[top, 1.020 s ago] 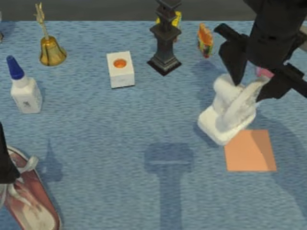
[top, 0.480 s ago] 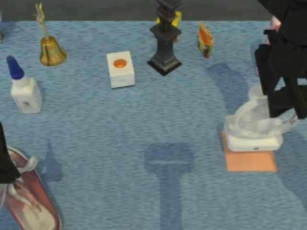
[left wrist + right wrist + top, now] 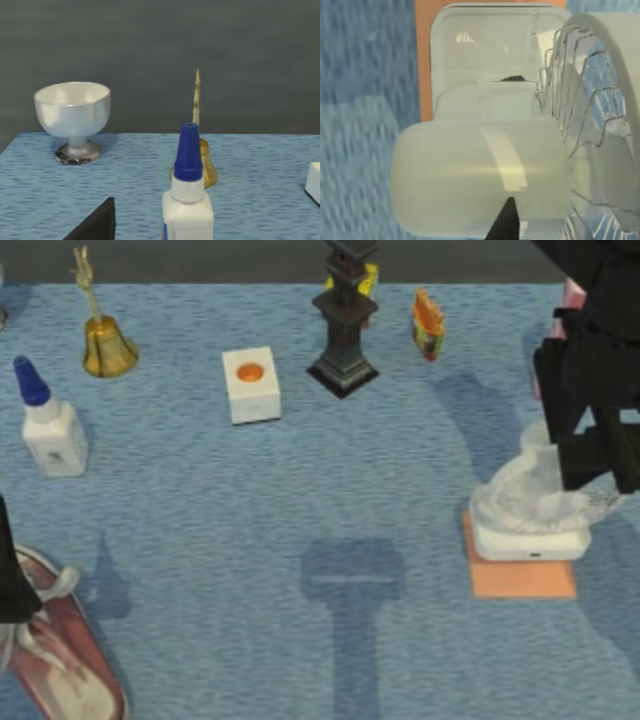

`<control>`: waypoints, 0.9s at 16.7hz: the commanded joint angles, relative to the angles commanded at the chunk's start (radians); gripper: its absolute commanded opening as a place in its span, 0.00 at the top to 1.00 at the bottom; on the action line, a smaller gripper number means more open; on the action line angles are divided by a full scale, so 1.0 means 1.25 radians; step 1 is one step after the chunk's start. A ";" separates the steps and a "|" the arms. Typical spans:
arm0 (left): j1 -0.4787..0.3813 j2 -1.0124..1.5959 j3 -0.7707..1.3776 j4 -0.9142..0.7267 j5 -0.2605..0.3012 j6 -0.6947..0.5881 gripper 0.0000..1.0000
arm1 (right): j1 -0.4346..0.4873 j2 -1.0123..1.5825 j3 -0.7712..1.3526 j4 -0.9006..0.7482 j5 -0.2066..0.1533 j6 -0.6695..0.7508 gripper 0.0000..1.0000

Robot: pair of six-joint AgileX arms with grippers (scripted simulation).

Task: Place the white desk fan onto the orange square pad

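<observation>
Over the last second our right gripper (image 3: 585, 455) carries the white desk fan (image 3: 528, 510) across to the orange square pad (image 3: 522, 578), its base now held just above it. That gripper still clamps the fan, so release and retreat remain. Our left arm waits parked at the table's left.

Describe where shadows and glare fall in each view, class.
Top view: a dark arm-shaped shadow crosses the table at centre, another lies behind the white desk fan. Right wrist view: a bright streak of glare on the fan's housing. Left wrist view: even light, soft sheen on the white goblet.
</observation>
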 joint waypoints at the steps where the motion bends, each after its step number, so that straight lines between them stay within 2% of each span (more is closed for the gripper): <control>1: 0.000 0.000 0.000 0.000 0.000 0.000 0.00 | -0.002 -0.001 -0.016 0.018 0.000 0.001 1.00; 5: 0.000 0.000 0.000 0.000 0.000 0.000 0.00 | -0.002 0.002 -0.090 0.090 -0.001 -0.002 1.00; 9: 0.000 0.000 0.000 0.000 0.000 0.000 0.00 | -0.002 0.003 -0.093 0.093 -0.001 -0.001 1.00; 15: 0.000 0.000 0.000 0.000 0.000 0.000 0.00 | -0.002 0.003 -0.093 0.093 -0.001 -0.001 0.55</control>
